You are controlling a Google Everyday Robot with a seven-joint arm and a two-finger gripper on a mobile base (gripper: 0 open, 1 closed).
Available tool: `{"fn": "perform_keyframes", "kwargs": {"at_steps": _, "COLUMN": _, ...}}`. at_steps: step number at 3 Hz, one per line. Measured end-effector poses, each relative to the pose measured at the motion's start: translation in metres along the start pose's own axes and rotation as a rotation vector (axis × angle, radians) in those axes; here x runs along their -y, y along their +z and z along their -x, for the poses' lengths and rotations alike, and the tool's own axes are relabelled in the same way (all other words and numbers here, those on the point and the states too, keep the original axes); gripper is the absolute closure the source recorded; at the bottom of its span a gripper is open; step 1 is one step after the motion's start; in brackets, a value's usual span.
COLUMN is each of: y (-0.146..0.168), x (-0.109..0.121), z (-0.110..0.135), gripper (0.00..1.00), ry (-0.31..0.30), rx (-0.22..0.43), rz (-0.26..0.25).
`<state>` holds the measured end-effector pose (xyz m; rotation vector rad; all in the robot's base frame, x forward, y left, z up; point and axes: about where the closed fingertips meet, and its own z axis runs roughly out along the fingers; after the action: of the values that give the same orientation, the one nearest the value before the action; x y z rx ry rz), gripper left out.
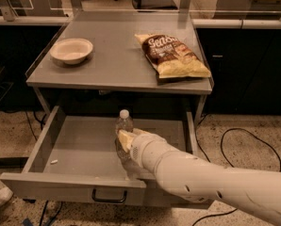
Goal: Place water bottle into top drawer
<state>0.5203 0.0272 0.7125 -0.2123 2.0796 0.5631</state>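
Gripper [123, 142], clenched around the middle of the bottle [124, 123], holds it upright with its long axis vertical inside the open drawer [79, 145], near the drawer's middle, the drawer floor lying directly below the bottle's base.

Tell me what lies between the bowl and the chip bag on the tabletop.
Nothing: the camera view shows bare grey tabletop between bowl and chip bag. The claw grips the water bottle inside the top drawer.
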Motion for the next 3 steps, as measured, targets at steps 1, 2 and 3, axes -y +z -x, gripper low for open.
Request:
{"fn": "perform_keyframes", "kwargs": {"at_steps": 1, "y": -0.011, "x": 0.013, "z": -0.009, "gripper": 1.0, "ry": 0.039, "rx": -0.015, "rz": -0.038}}
{"fn": "perform_keyframes", "kwargs": {"at_steps": 2, "y": -0.037, "x": 0.039, "z": -0.021, "gripper": 0.98, "ry": 0.106, "rx": -0.053, "rz": -0.104}}
{"fn": "perform_keyframes", "kwargs": {"at_steps": 3, "y": -0.037, "x": 0.039, "z": -0.021, "gripper": 0.76, "ry": 0.106, "rx": -0.053, "rz": -0.104}}
